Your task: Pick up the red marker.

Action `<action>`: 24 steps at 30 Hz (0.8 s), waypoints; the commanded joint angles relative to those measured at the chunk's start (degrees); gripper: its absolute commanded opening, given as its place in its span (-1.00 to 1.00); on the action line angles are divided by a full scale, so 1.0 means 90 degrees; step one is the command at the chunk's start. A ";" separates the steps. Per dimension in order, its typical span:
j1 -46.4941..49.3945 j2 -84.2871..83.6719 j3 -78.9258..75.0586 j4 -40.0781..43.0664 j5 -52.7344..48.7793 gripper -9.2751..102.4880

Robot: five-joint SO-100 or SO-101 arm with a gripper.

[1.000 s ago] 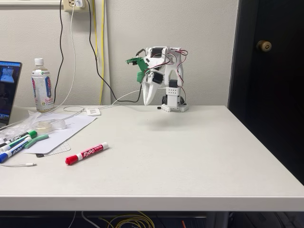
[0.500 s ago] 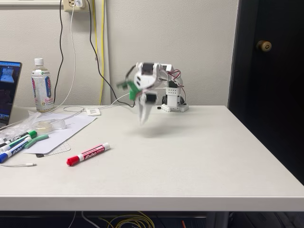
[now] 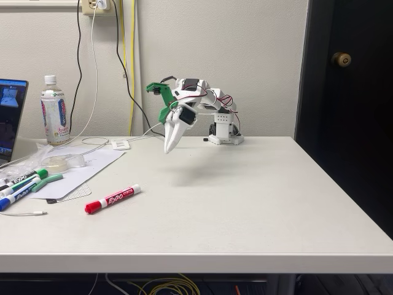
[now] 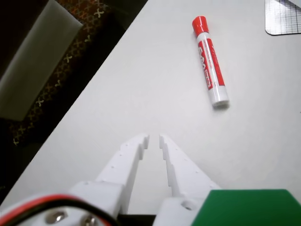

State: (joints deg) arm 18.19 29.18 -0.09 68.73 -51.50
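Note:
The red marker [image 3: 112, 199] lies flat on the white table [image 3: 245, 203] at the front left, red cap toward the left in the fixed view. My gripper [image 3: 168, 149] hangs in the air above the table, tips pointing down, well behind and to the right of the marker. It holds nothing and its jaws stand almost together. In the wrist view the gripper [image 4: 153, 139] shows a thin slit between its white fingers, and the red marker [image 4: 210, 61] lies ahead and to the right, cap at the far end.
Green and blue markers [image 3: 24, 181] lie on paper [image 3: 80, 165] at the table's left edge, beside a bottle [image 3: 55, 110] and a laptop [image 3: 11, 117]. A gridded mat [image 4: 282, 16] lies beyond the marker. The table edge [image 4: 70, 122] drops to dark floor.
The arm has unfolded from above its base and swung left and forward, lowering the gripper toward the table. The red marker has not moved.

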 commanded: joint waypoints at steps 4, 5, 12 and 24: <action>0.0332 -0.0127 -0.0225 -0.0605 -0.0713 -0.10; 0.0361 -0.0137 -0.0225 -0.0654 -0.0840 -0.10; 0.0664 -0.0264 -0.0225 -0.1123 -0.1582 -0.02; 0.1074 -0.1094 -0.0264 -0.2451 -0.2588 -0.03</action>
State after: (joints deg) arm 27.25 19.42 -0.09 49.31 -73.21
